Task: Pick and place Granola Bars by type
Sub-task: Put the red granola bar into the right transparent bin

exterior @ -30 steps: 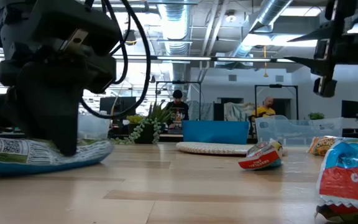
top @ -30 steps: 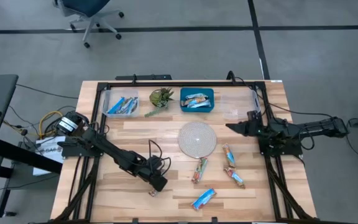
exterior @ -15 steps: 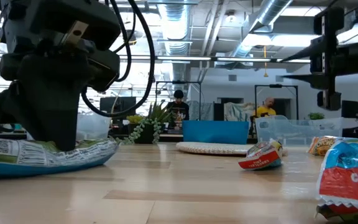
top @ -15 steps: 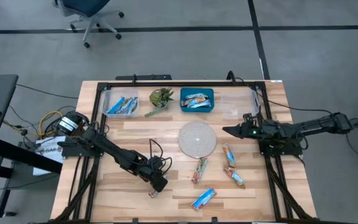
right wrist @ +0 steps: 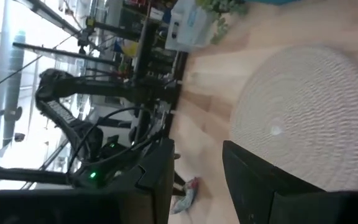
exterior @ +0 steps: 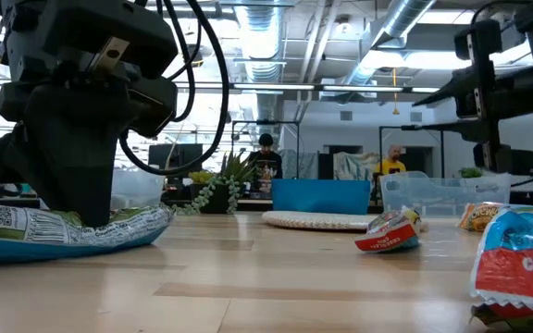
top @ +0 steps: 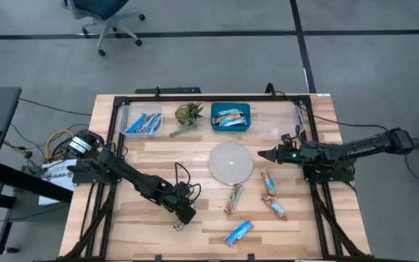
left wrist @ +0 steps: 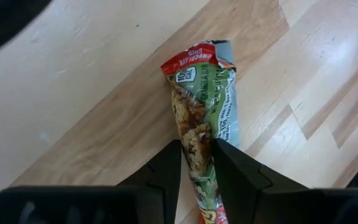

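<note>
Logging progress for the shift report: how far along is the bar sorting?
Partly done. Blue bars lie in the clear bin, and more bars in the blue bin. In hand: the left claw is shut on a green bar. Left: four loose bars near the woven mat. The right claw hangs open beside that mat.

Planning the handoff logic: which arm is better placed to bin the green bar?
Left. Its tool is already shut on the green bar at the table's front; the right tool hangs open and empty beside the woven mat.
</note>
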